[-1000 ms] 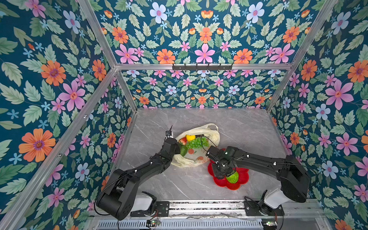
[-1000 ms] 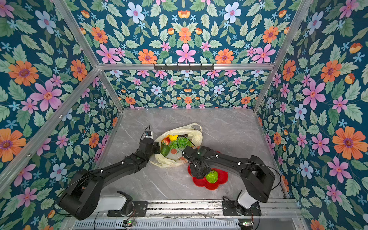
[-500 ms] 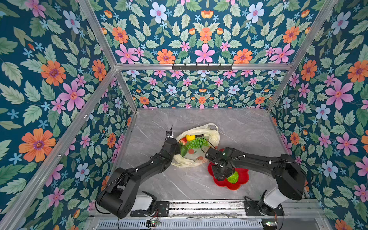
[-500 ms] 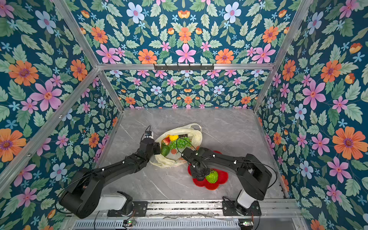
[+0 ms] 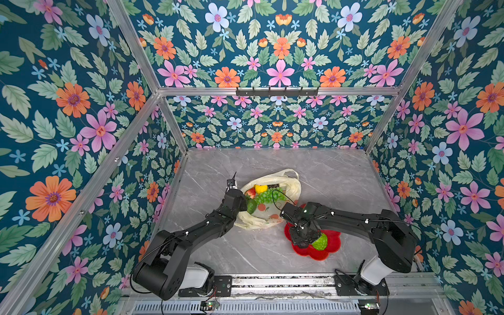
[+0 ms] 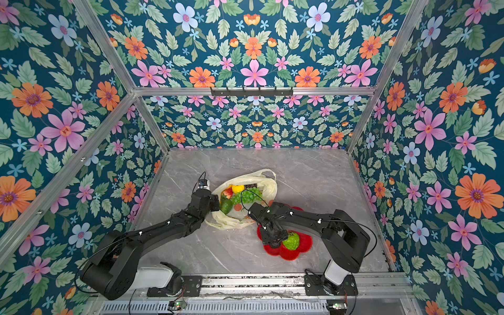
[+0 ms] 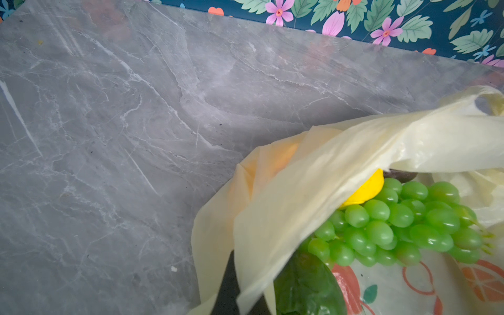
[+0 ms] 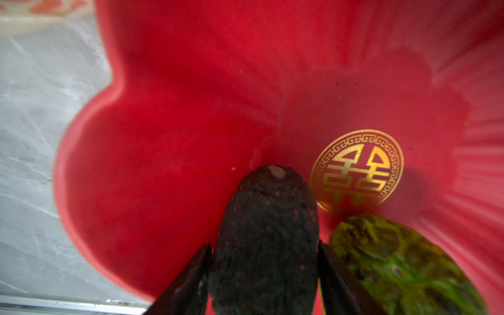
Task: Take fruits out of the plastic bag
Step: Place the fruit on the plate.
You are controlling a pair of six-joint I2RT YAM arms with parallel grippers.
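While our right gripper (image 8: 264, 244) brackets the dark avocado (image 8: 267, 212) low in the red dish (image 8: 169, 122), jaws close on both flanks, we cannot tell pinch from release. Our left gripper (image 5: 242, 204) is clamped shut on the plastic bag (image 5: 290, 186) at its 9 o'clock rim; the dish lies at the bag's 5 o'clock. We judge this the drop-off: next, part wider, lift clear, reach for the grape bunch (image 5: 266, 197) in the bag.

Matte black arms (image 5: 191, 234), white bases (image 5: 196, 276), thin cables (image 5: 275, 196).
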